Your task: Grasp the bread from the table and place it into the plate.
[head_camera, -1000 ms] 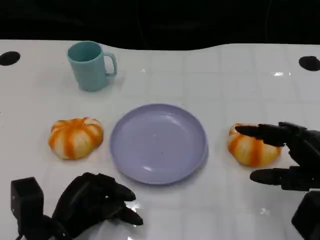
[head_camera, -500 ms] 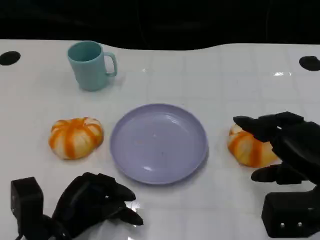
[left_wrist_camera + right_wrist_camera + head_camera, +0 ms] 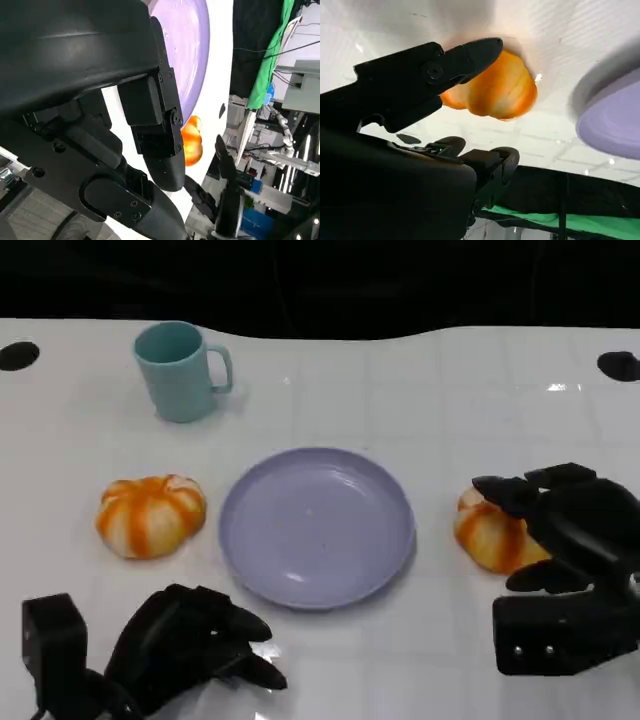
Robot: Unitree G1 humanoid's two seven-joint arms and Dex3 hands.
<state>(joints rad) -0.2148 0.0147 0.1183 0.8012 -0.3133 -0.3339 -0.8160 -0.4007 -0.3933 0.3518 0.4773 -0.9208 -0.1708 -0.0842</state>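
A white table point(image 3: 420, 390) held a lilac plate point(image 3: 317, 525) at its centre, with nothing in it, and a teal mug point(image 3: 180, 370) stood well behind it, its inside hidden. One orange-striped bread point(image 3: 490, 535) lay right of the plate, another bread point(image 3: 150, 514) left of it. The right hand point(image 3: 560, 530) hovered over the right bread, fingers spread around it and not yet closed. The left hand point(image 3: 185, 645) rested near the front edge, fingers curled on nothing. The rounded loaf could probably squirt from a shallow grip, or get nudged away.
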